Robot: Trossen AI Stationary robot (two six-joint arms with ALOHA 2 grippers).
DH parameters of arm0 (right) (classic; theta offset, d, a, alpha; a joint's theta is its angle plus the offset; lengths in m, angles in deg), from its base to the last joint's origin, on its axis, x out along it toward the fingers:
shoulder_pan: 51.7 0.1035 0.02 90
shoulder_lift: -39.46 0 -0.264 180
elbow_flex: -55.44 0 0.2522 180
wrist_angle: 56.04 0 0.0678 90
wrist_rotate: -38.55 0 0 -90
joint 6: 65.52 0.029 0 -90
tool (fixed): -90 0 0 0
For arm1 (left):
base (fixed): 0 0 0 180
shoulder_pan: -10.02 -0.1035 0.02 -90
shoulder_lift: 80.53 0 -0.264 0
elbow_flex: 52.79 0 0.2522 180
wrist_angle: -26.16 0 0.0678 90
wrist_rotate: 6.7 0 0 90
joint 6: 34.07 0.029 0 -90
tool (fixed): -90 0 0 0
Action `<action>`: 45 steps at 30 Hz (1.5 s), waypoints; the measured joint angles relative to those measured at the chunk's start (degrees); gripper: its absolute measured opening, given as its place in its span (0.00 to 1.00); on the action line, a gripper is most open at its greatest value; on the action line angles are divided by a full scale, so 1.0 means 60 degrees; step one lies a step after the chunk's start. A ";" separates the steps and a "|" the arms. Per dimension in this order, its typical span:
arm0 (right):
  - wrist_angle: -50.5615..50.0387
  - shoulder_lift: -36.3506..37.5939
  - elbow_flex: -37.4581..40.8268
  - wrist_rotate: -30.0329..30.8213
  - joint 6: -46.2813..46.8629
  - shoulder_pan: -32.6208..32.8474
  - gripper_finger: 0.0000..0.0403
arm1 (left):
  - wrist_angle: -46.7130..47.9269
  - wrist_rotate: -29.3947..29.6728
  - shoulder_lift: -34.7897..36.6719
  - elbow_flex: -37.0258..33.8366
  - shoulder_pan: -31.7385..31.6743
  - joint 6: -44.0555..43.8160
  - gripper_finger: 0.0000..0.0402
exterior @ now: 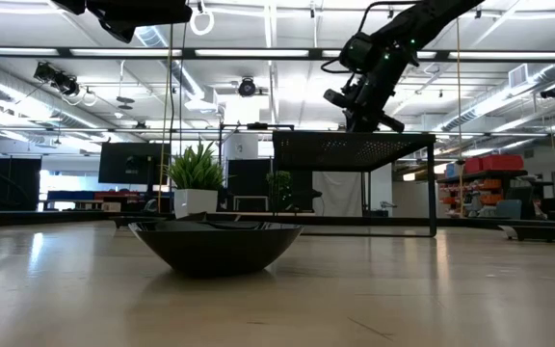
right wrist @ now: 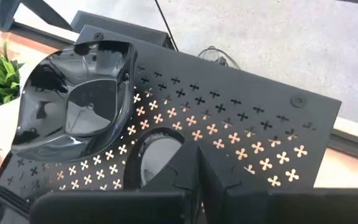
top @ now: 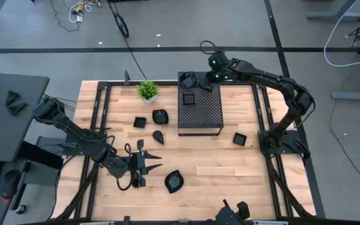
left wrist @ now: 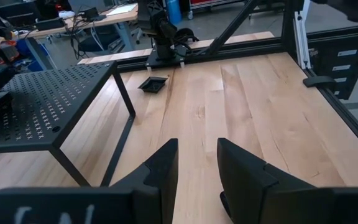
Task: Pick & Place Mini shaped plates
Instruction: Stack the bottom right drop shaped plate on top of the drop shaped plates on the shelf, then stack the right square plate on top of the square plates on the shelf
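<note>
Mini shaped plates (top: 174,182) scattered on wooden table (top: 242,175); right end effector (right wrist: 199,163) closed, seemingly empty, over perforated box (right wrist: 247,134).

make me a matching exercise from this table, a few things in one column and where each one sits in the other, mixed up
Things:
1. small square plate
2. potted plant
3. right gripper
4. left gripper

Places:
A. well above the table's near left part
B. over the black perforated stand's far side
C. lying on top of the stand
D. on the wood left of the stand, at the far edge

Pairs: 1-C, 2-D, 3-B, 4-A
</note>
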 joint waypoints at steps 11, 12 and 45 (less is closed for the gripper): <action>-0.0326 0.0009 0.0000 -0.0258 -0.0020 0.0058 0.04 | 0.0000 0.0000 0.0000 0.0000 0.0000 -0.0003 0.29; -0.0351 0.0035 0.0000 -0.0211 -0.0091 0.0091 0.04 | 0.0000 0.0000 0.0000 0.0000 0.0000 -0.0003 0.29; -0.4063 0.3406 0.0000 0.5294 0.0333 0.7871 0.05 | -0.0025 0.0000 0.0000 0.0000 0.0266 -0.0280 0.29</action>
